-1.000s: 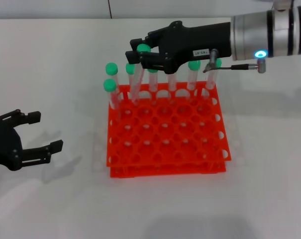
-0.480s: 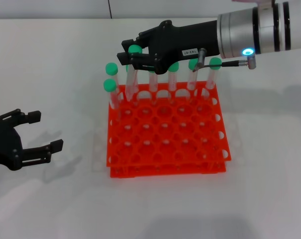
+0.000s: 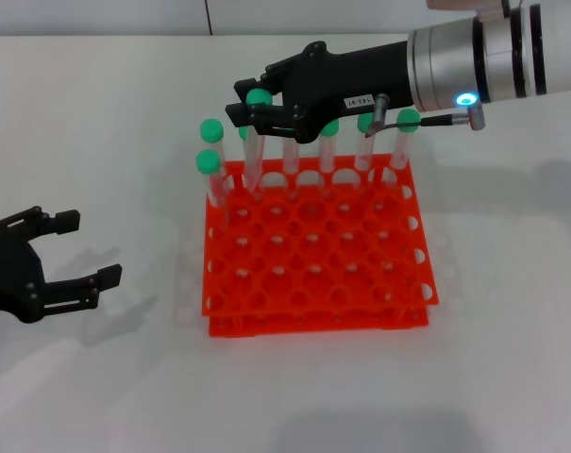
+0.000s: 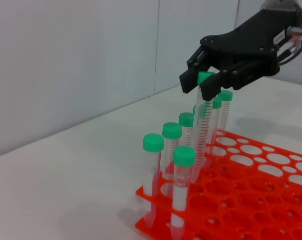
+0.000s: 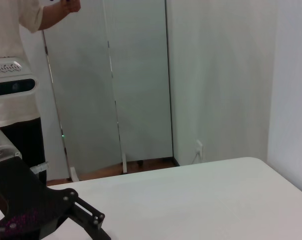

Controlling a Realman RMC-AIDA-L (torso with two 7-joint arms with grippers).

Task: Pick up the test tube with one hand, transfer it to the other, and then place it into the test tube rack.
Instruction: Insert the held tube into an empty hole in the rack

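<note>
My right gripper point(image 3: 250, 106) is over the back left part of the orange rack point(image 3: 313, 250). Its fingers are closed on the green cap of the test tube point(image 3: 254, 151). The tube hangs tilted, with its bottom end down at the second row from the back of the rack, among the other green-capped tubes point(image 3: 209, 175).

My head view looks down on this. The left wrist view looks from the side, so there I can see the dark lines marked along the test tube point(image 4: 202, 131) and the finger tips point(image 4: 190, 80) squeezing its cap.

A small white label point(image 3: 359, 99) sits on my right gripper, but I cannot read it.

My left gripper point(image 3: 82, 250) waits above the white table point(image 3: 493, 330), well apart from the rack, with its fingers spread open and holding nothing.
</note>
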